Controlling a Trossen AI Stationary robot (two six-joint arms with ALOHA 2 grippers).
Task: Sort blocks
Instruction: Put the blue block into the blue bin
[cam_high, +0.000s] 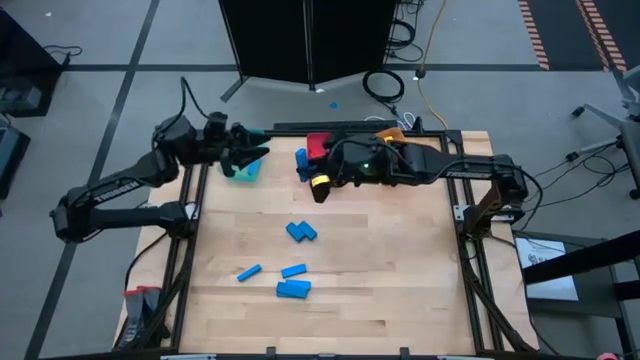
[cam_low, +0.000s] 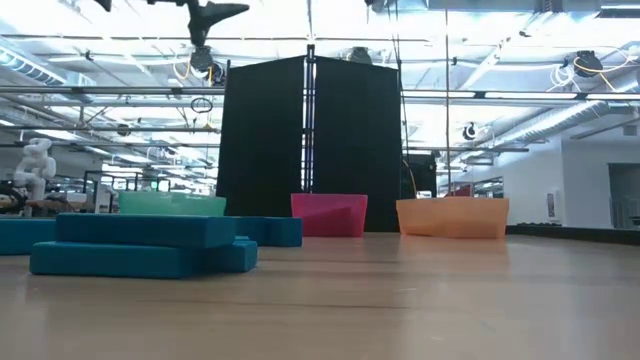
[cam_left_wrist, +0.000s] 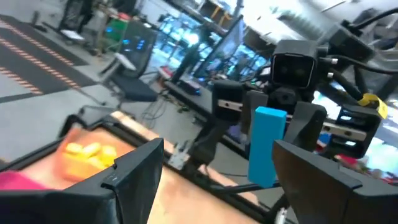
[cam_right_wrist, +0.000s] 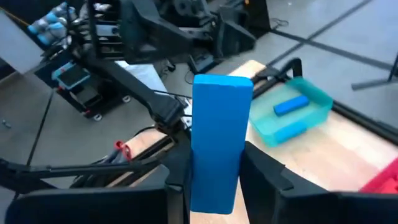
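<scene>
Wood table, plastic bins
Table (cam_high: 380, 260) showing pale matt wood grain; teal bin (cam_right_wrist: 292, 115) looking translucent plastic; blue block (cam_right_wrist: 217, 140) matt, smooth.

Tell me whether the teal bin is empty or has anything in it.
Not empty. The right wrist view shows two blue blocks lying inside the teal bin; nothing else shows in it.

Left arm reaches in from its side, forearm about level, left end effector (cam_high: 252, 156) raised off the worktop, fingers (cam_left_wrist: 134, 171) spread wide, nothing between them. Right arm stretched across toward it, right end effector (cam_high: 308, 172) facing the left one, fingers clamped on an upright blue block (cam_right_wrist: 215, 143).
</scene>
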